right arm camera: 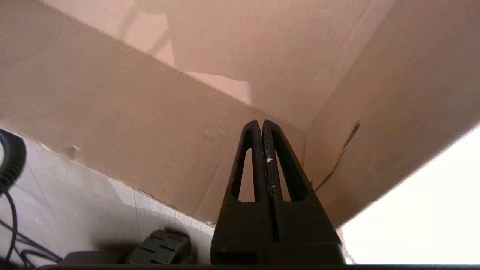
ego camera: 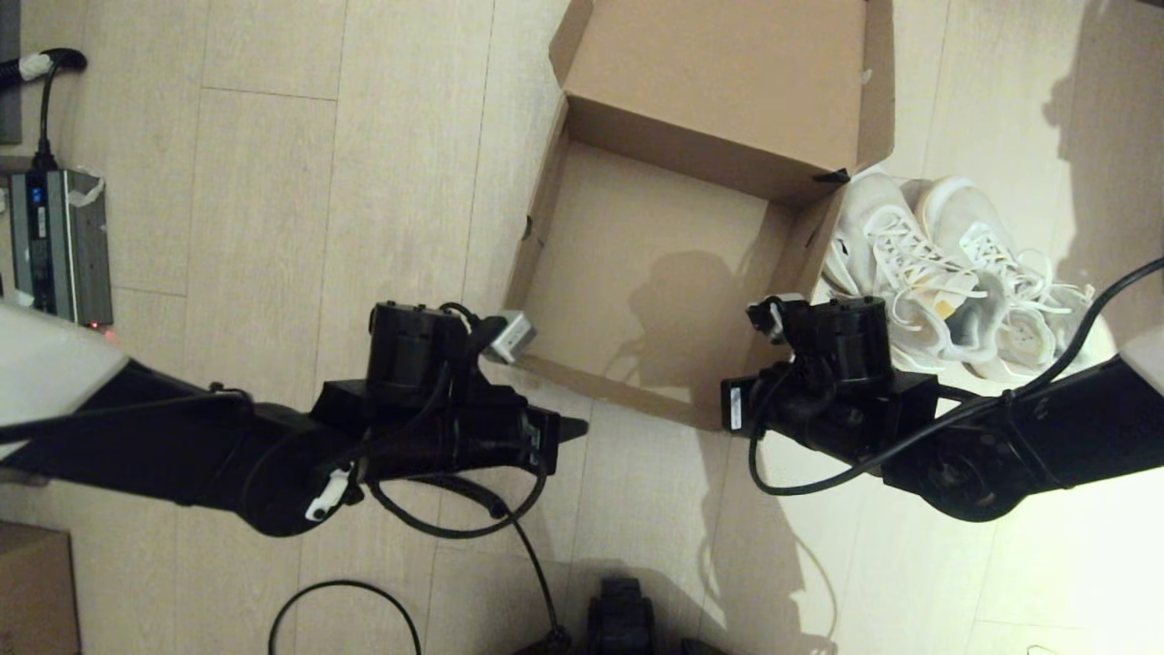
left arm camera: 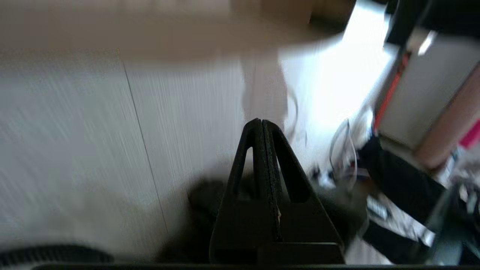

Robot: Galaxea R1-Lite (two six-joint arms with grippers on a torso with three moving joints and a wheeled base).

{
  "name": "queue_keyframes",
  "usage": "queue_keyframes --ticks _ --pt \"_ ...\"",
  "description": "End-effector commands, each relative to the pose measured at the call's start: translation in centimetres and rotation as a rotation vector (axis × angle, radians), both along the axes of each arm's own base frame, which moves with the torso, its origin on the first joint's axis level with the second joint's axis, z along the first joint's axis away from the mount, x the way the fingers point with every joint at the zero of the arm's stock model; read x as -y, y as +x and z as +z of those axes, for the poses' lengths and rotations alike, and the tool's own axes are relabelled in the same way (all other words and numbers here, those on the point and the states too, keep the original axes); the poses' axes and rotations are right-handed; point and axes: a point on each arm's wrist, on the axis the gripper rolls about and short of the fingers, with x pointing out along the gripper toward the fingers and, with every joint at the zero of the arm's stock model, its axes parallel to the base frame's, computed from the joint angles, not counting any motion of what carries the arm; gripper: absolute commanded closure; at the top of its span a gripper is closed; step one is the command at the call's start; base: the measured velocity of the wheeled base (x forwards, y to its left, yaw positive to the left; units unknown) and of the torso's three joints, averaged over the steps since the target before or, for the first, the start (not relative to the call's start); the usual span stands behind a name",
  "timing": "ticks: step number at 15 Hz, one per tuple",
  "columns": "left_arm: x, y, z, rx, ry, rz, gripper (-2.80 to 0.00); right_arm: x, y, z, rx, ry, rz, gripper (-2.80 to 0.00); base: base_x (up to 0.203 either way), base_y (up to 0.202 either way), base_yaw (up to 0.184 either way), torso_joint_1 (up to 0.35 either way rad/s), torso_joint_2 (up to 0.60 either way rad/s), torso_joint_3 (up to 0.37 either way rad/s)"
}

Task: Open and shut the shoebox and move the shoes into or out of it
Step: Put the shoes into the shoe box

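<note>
The shoebox lies on the floor with its lid folded back on the far side and its interior empty. The shoes stand as a pair on the floor just outside the box's right wall, toes pointing away from the robot, the nearer shoe touching or almost touching that wall.

The left gripper hangs just outside the box's near left corner, fingers pressed together and holding nothing. The right gripper sits over the box's near right corner, between the box and the shoes; its fingers are likewise together and empty, and its wrist view looks into the box toward an inner corner.

Judged step: the box is open and the shoes are out, so either loading the shoes or closing the lid comes next; the frames do not decide which. Loading would call for the right gripper to open, swing outward over the right wall, and descend on a shoe's collar.

Edges: the right wall stands between the gripper and the shoes, and the loose laces could snag. Open room is ample on the floor left of the box; a charger and cables lie well away from the box, beyond the left arm.
</note>
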Motion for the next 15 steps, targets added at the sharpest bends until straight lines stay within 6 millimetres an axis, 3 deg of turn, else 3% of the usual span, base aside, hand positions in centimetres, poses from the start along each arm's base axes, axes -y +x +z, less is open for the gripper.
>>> queue_keyframes --ticks 1,4,8,10,15 --pt "0.3 0.7 0.5 0.030 -0.017 0.005 0.00 0.2 -0.4 1.0 0.027 0.014 -0.001 0.00 0.000 0.000 0.000 0.000 0.00 0.000" --pt "0.8 2.6 1.1 0.093 -0.011 0.038 0.00 0.6 -0.8 2.3 0.058 0.026 -0.004 0.00 0.000 0.000 0.000 0.000 0.00 0.000" --pt "1.7 4.6 -2.3 0.074 0.061 0.017 0.00 0.8 0.1 3.4 0.090 0.039 -0.018 0.00 0.000 0.000 0.000 0.000 0.00 0.000" --pt "2.3 4.7 -3.7 0.055 0.090 -0.007 0.00 1.1 1.0 3.7 0.106 0.047 -0.036 0.00 0.000 0.000 0.000 0.000 0.00 0.000" --pt "4.1 3.1 -3.4 0.032 0.097 -0.079 0.00 3.0 2.8 4.5 0.136 0.067 -0.078 0.00 0.000 0.000 0.000 0.000 0.00 0.000"
